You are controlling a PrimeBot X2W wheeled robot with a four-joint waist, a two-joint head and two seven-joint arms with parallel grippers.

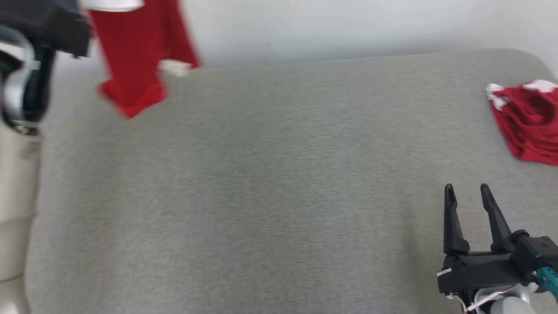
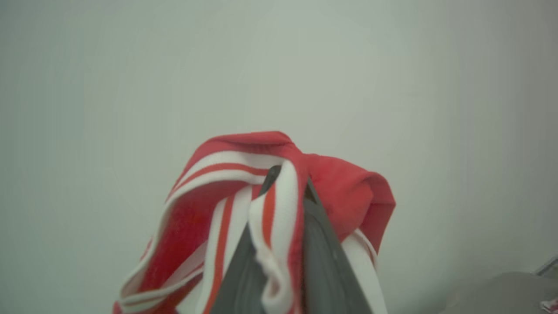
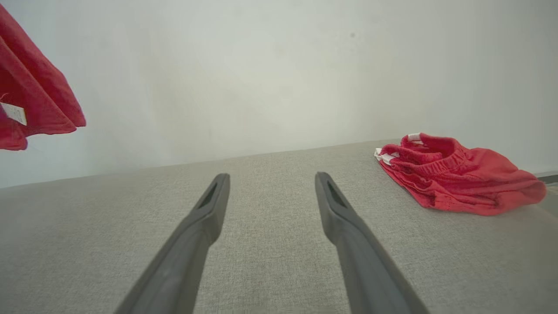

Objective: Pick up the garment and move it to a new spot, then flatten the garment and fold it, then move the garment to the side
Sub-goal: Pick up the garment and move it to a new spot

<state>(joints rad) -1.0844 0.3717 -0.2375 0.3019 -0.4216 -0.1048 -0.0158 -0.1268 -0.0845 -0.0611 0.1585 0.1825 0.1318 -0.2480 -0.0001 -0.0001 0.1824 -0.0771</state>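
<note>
Left claw (image 2: 290, 183): fingers together, clamped on the red garment (image 1: 130, 52). In the left wrist view a fold of the white trim with red stripes sits between the two dark fingers (image 2: 322, 261), and red cloth drapes over and around the fingertips. The claw is raised high at the upper left of the head view. The garment hangs down from it and is blurred; its lower end is clear of the surface (image 1: 279, 174). A small white tag shows on the hanging cloth. The pale left forearm (image 1: 15, 209) rises along the left edge of the head view.

Right claw (image 1: 467, 188): fingers apart, holding nothing. It sits at the lower right of the head view, low over the surface, fingertips pointing toward the far edge. In the right wrist view bare grey fabric shows between and beyond the two fingers.

A second red garment (image 1: 529, 122) lies loosely folded on the surface near its far right edge. It has a gathered waistband and bits of white trim. It is well apart from the right claw and far from the held garment.

The surface is covered in grey woven fabric with a rounded far right corner. A plain pale wall (image 1: 348, 26) stands behind it.
</note>
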